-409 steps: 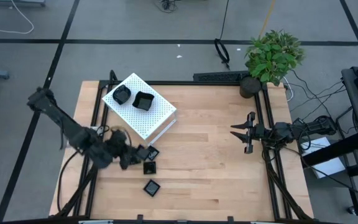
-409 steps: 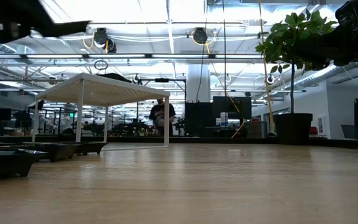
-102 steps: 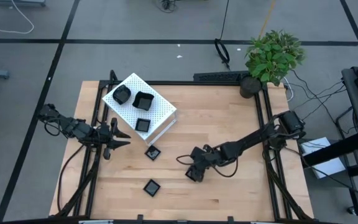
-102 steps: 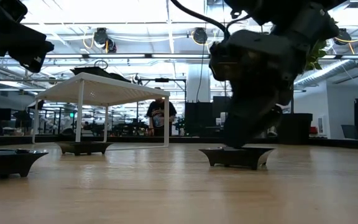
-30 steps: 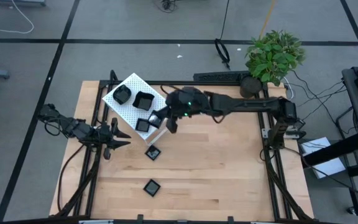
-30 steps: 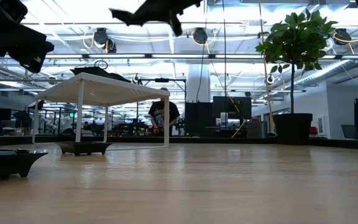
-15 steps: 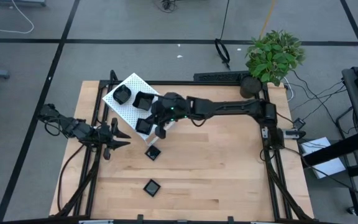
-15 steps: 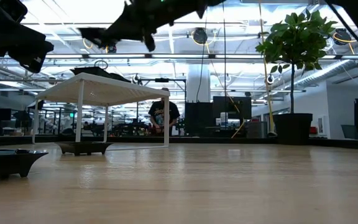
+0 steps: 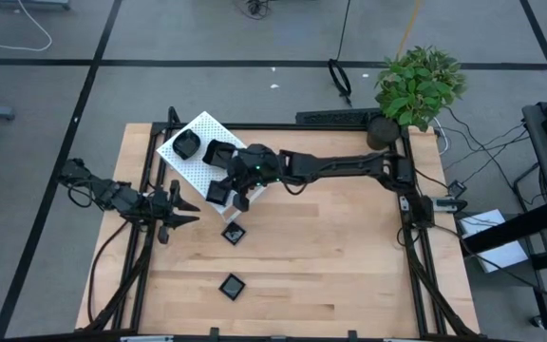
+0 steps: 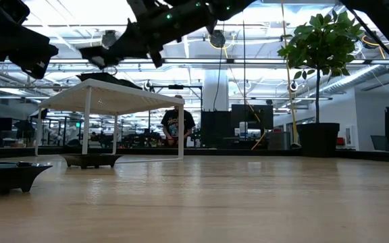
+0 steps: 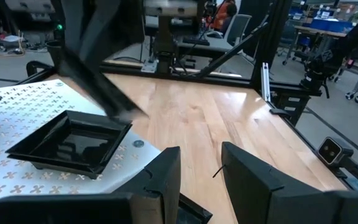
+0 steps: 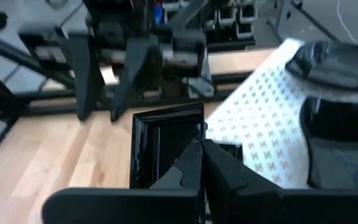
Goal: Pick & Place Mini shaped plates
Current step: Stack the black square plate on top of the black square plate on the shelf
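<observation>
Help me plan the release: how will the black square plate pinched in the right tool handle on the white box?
The square plate looks stiff: pinched by one rim in the right tool, it shows no sag. Its glossy finish probably makes it slippery. Low and flat-bottomed, it should sit on the white box without rolling or tipping.

right gripper (image 10: 103, 54) above white box (image 10: 110, 94)

A pale wooden tabletop (image 9: 330, 256) within a black metal frame (image 9: 412, 237). At its far right corner stands a leafy green potted plant (image 9: 416, 85); a white perforated box (image 9: 245, 171) sits far left.
</observation>
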`<state>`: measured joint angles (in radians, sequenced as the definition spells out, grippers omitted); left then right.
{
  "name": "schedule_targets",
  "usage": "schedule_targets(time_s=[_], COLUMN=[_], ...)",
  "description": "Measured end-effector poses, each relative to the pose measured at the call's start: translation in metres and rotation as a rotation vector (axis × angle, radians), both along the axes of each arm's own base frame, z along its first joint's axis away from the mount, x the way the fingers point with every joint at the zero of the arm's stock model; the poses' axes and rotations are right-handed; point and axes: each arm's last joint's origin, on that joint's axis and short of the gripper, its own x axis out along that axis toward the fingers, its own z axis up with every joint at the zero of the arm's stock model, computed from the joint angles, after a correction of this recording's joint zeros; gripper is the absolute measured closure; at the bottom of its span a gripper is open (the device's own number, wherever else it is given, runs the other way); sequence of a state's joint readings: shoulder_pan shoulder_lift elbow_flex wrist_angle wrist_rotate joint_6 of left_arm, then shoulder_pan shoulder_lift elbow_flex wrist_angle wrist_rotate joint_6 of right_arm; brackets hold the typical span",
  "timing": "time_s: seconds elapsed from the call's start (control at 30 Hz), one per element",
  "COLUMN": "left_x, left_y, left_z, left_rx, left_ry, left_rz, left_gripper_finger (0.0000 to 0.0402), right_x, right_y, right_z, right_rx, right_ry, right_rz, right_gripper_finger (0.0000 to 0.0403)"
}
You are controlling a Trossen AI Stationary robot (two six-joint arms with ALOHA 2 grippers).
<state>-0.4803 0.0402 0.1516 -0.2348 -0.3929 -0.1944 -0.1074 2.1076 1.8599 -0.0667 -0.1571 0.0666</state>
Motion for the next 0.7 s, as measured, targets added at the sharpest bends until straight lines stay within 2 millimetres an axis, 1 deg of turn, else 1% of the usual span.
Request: schedule_targets(time_s=[0.1,0.2,0.3,0.4,0.6,0.7], left_x=[0.0,0.0,0.0,0.0,0.0,0.0], left_y=[0.0,0.0,0.0,0.0,0.0,0.0], left_z=[0.0,0.0001,0.0001,0.0,0.0,0.0], left_rx=[0.0,0.0,0.0,0.0,0.0,0.0], left_ry=[0.0,-0.001,-0.001,0.0,0.0,-0.001], left_rz=[0.0,0.0,0.0,0.0,0.0,0.0], left_gripper_finger=[0.0282,0.0282,0.0282,0.0282,0.0282,0.0282], right_x=[-0.0008,-0.0017,-0.0017,-0.0017,-0.0004,0.0001], right_y=[-0.0009,-0.0026,-0.0053,-0.0064,-0.0065,-0.0063], right_z=[-0.0001,0.004,0.0026,0.0014,0.0055,0.0069], right_rx=[-0.003,-0.009,-0.015,-0.027,-0.05,-0.06], right_ry=[0.006,-0.011,-0.002,0.003,-0.038,-0.053], right_rz=[-0.001,-0.005,-0.029,-0.055,-0.052,-0.048], right_gripper_finger=[0.0403,0.0402,0.0388,0.0362,0.0295,0.027])
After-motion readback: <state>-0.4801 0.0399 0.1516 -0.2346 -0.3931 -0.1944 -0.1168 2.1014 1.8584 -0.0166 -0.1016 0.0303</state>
